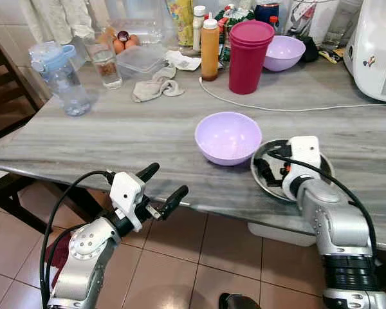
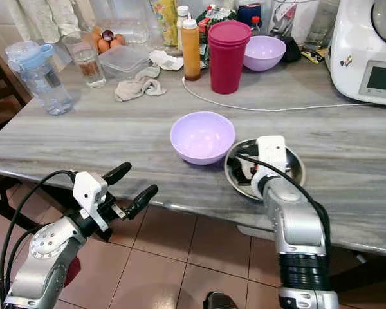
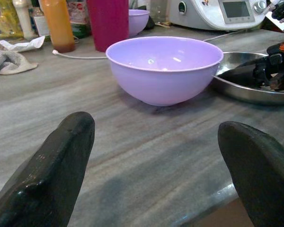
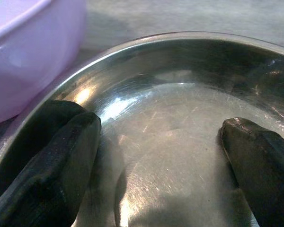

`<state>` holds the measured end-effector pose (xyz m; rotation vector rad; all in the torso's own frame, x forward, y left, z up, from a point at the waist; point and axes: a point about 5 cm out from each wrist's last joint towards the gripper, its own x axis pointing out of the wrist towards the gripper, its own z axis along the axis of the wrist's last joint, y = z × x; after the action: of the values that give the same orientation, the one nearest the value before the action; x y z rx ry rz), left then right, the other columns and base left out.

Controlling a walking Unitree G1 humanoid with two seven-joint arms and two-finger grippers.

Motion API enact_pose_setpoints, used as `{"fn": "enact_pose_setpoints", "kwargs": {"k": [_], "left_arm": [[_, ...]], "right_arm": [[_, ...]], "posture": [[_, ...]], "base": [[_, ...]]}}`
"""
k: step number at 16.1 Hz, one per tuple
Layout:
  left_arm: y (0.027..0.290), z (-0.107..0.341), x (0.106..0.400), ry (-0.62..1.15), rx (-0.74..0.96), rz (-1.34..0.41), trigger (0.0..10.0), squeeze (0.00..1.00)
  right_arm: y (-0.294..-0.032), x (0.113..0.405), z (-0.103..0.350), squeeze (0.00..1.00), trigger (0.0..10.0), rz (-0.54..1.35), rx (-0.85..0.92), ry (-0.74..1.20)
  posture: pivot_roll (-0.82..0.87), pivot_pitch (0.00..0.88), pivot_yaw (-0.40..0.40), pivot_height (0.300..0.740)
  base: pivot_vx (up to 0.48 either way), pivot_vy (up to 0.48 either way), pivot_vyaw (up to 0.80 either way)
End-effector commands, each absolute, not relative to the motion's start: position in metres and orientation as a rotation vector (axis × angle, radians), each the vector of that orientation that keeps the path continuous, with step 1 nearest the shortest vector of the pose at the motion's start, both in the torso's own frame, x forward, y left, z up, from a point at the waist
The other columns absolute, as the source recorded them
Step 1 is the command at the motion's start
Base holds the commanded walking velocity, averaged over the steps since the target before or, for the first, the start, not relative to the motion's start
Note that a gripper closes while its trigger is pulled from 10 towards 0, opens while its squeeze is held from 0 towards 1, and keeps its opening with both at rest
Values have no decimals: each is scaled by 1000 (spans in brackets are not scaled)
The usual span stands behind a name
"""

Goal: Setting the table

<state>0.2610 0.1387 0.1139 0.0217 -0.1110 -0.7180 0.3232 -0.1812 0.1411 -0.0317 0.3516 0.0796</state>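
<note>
Lilac bowl [image 1: 228, 136]: plastic, round, upright, empty, glossy inside; stands on the grey-veined bench [image 1: 116, 138] near its front edge. Steel plate [image 2: 294, 168]: shallow, round, scratched and reflective, empty; lies flat on the bench just beside the bowl, on the robot's right, rims close or touching, cannot tell which. Second lilac bowl [image 1: 284, 51]: same kind, upright, at the back of the bench, beside a tall magenta cup stack [image 1: 249, 56] that stands upright with its lid on.
</note>
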Motion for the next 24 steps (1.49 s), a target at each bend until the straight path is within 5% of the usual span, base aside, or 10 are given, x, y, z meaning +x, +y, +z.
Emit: {"fn": "enact_pose_setpoints", "kwargs": {"k": [1, 11, 12, 15, 22, 23, 24], "left_arm": [[140, 114, 259, -105, 30, -714, 10000, 0], [138, 115, 262, -107, 29, -727, 10000, 0], [139, 116, 263, -111, 29, -728, 10000, 0], [141, 118, 263, -119, 32, -713, 10000, 0], [180, 115, 270, -152, -34, -318, 10000, 0], [185, 114, 271, -145, -13, -272, 10000, 0], [187, 113, 272, -136, 4, -238, 10000, 0]], "right_arm": [[-176, 323, 145, 227, 10000, 96, -34, 339], [-190, 302, 174, 282, 10000, -26, -76, 91], [-188, 299, 178, 1000, 10000, -37, -76, 48], [-180, 294, 180, 1000, 10000, -28, -95, -10], [-163, 287, 190, 1000, 10000, -3, -193, -183], [-161, 288, 190, 910, 10000, 4, -203, -188], [-161, 289, 191, 318, 10000, 9, -208, -193]], "posture": [[-172, 124, 55, 740], [-194, 115, 67, 740], [-192, 114, 67, 740], [-186, 112, 67, 740], [-152, 97, 54, 740], [-150, 95, 52, 740], [-149, 91, 52, 740]], "base": [[0, 0, 0], [0, 0, 0], [0, 0, 0], [0, 0, 0], [0, 0, 0], [0, 0, 0], [0, 0, 0]]}}
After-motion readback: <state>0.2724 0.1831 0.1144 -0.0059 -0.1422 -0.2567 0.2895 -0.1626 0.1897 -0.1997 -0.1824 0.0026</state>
